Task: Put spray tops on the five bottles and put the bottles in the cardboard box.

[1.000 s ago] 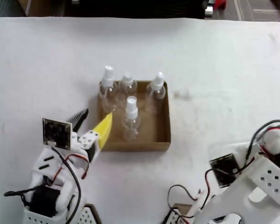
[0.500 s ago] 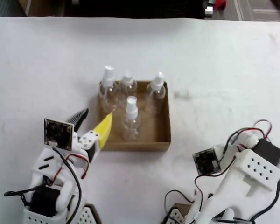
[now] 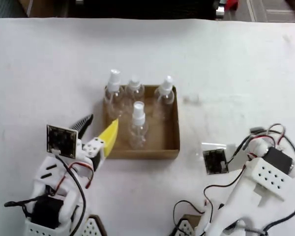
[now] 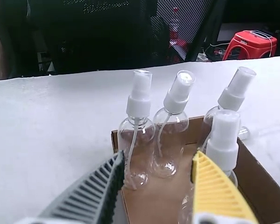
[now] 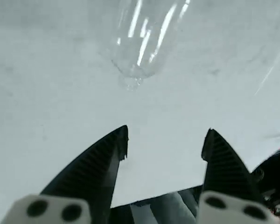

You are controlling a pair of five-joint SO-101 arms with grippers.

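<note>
The right hand was held wide over the surface, with a clear bottle lying just ahead. Round and slick, it could be nudged and sent rolling. Four topped bottles were seen in the box, where the left hand was spread wide at the corner.

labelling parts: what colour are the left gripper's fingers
One finger yellow, the other grey; clearest in left wrist view.
</note>
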